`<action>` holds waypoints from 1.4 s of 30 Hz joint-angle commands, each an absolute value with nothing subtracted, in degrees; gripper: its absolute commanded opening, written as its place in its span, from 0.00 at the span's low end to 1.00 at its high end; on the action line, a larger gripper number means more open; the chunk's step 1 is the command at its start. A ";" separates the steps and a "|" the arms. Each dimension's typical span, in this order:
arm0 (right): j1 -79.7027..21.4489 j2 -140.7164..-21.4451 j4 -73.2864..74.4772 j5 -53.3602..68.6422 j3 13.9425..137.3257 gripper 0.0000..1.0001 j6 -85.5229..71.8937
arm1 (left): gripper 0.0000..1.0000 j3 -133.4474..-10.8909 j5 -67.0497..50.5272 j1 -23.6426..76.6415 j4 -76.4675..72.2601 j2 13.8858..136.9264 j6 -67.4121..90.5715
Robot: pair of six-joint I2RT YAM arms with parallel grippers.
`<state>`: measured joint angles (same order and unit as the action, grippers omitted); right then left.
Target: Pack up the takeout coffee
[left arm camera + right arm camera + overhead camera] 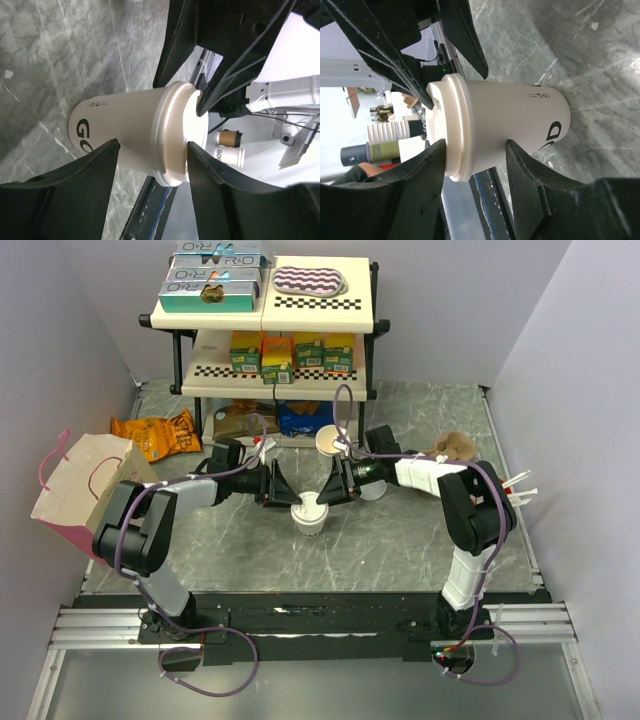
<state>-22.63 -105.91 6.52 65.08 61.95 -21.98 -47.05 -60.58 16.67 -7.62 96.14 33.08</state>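
While the left hand [287, 492] and right hand [328, 490] stand part-open, clasping nothing, flanking the lidded cream-white paper cup [310, 513] upright on the grey surface [400, 545], uneven closing could tip it.

Grey marbled table [400, 540] carries the upright takeout coffee [310, 512], orange snack bags [160, 435] and a shelf rack [270, 340].

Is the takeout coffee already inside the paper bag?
No, the takeout coffee stands on the table near its middle, well apart from the paper bag at the left edge.
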 commanded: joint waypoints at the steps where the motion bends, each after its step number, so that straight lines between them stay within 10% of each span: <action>1: -23.11 -108.28 8.43 63.46 63.54 0.55 -22.15 | 0.61 -49.74 -58.45 16.26 -9.50 99.14 34.80; 42: -23.47 -100.81 -6.42 50.72 52.04 0.60 -37.18 | 0.56 -41.13 -54.67 14.85 -11.60 96.33 32.78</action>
